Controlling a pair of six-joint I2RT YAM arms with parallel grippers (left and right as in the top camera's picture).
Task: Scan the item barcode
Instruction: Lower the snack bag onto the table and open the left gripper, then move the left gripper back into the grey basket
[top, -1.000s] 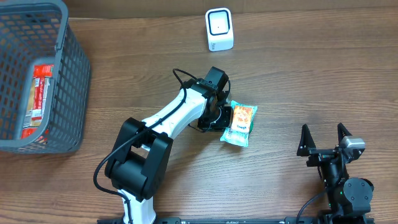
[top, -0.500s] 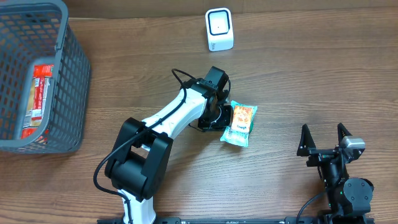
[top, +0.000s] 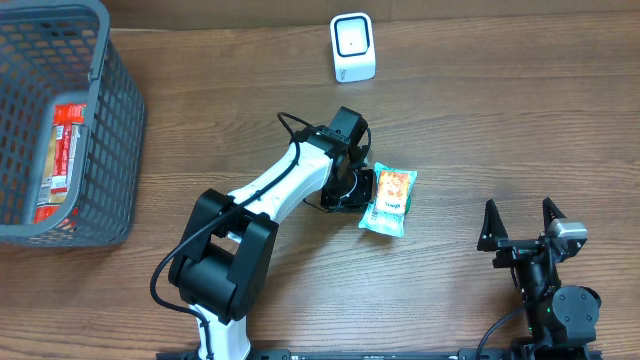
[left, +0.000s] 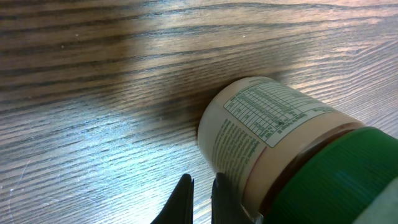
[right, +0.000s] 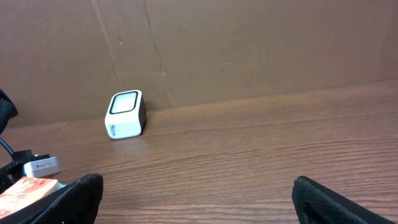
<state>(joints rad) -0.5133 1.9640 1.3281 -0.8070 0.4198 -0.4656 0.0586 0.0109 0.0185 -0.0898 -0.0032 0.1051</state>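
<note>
Snack packet (top: 388, 200) lies on a green-lidded jar, well short of the scanner (top: 352, 47), with the left claw (left: 203, 186) clenched on nothing just beside its left edge; the right claw (top: 519, 206) stands released, far off. Judge the step as pickup not yet achieved: you need to spread the claw, grasp the packet, then present its barcode to the scanner window. The basket (top: 110, 120) at far left holds one red-and-white package (top: 62, 160).

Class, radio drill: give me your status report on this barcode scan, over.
Left gripper shut, beside snack packet, no grip seen. Right gripper open, idle. Packet lying on a green-lidded jar, short of scanner; nothing loose in the way.
</note>
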